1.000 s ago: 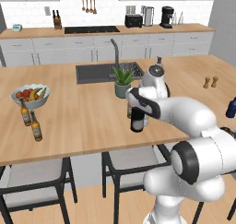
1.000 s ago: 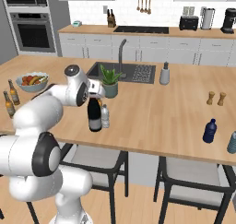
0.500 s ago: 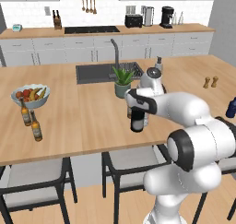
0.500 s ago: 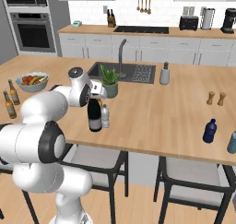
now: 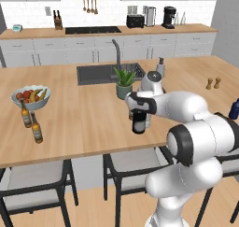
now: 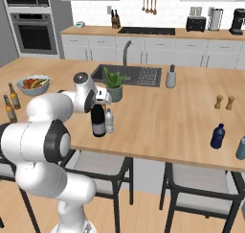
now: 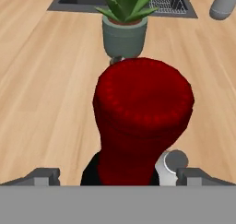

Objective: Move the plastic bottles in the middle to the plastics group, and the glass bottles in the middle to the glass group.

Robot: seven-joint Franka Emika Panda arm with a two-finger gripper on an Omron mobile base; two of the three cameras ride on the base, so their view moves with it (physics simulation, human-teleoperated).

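Wine bottle point(image 7: 140, 126), red top between spread fingertips of gripper point(image 7: 117, 178), jaws open. Water bottle point(image 6: 109, 121) touching at 3 o'clock: topple risk.

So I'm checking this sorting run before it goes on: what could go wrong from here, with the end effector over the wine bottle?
1. The water bottle stands right beside the wine bottle; a finger coming down on that side could knock it over.
2. The wine bottle is tall and narrow, so a grasp at its red top may let it swing or tip.
3. The potted plant stands just behind; a wide lift could brush its leaves.
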